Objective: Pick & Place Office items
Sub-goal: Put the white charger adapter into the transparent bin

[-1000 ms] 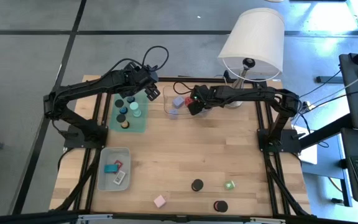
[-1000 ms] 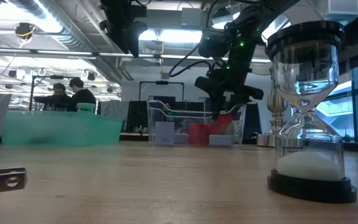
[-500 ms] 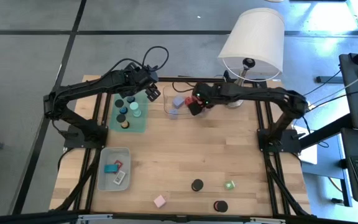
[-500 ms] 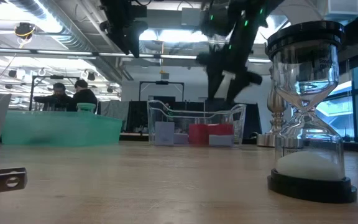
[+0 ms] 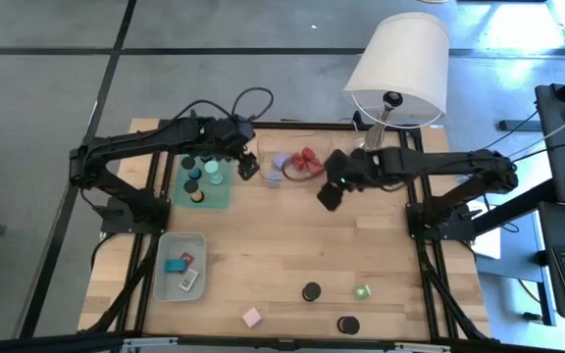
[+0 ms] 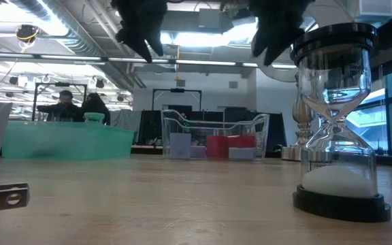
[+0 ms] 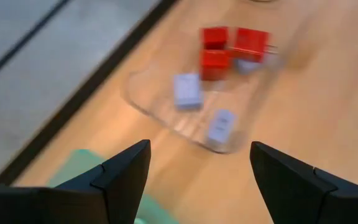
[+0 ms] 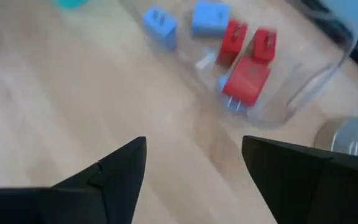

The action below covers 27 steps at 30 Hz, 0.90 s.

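hovering with fingers apart and empty: right gripper [image 5: 328, 195] over bare wood at 4 o'clock of the clear tray [image 5: 263, 169], left gripper [image 5: 247, 166] at the tray's 9 o'clock edge, beside the green mat [image 5: 226, 194]. lying in the tray: three red blocks [image 8: 247, 77] clustered, lilac blocks [image 7: 187, 90] alongside. sitting toward the near table edge, open boards all around: black caps [image 5: 311, 291], green piece [image 5: 362, 292], pink block [image 5: 252, 317].

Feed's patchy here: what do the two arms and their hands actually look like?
Both arms are dark, jointed and slim. A black cable loops up off the left arm. The left hand and the right hand each end in two plain black, wedge-shaped fingers. No markings show on them.
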{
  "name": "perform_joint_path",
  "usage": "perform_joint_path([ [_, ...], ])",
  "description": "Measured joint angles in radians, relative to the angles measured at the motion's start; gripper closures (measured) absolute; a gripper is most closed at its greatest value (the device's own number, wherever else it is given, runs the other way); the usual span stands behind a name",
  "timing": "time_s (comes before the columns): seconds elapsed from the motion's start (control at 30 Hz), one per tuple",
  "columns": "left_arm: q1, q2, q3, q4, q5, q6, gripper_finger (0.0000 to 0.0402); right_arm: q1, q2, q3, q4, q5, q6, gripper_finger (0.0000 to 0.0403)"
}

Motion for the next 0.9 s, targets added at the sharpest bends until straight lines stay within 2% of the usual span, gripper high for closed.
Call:
perform_joint_path([
  [0.23,-0.189,0.001,0.0,0.074,0.038,-0.016,0.0128,0.147,-0.03,0.0,-0.199,0.046,0.082,0.0136],
  [0.33,-0.297,0.02,0.0,0.126,0.038,0.038,0.0128,0.201,-0.03,0.0,-0.279,0.071,0.123,0.0138],
  [0.63,-0.568,0.168,0.0,0.267,0.043,0.109,0.0128,0.347,-0.03,0.0,-0.388,0.079,0.158,0.0138],
  [0.8,-0.651,0.255,0.0,0.332,0.049,-0.057,0.0128,0.399,-0.03,0.0,-0.387,0.079,0.116,0.0138],
  [0.9,-0.697,0.296,0.0,0.343,0.134,-0.272,0.0128,0.419,-0.03,0.0,-0.386,0.079,0.099,0.0138],
])
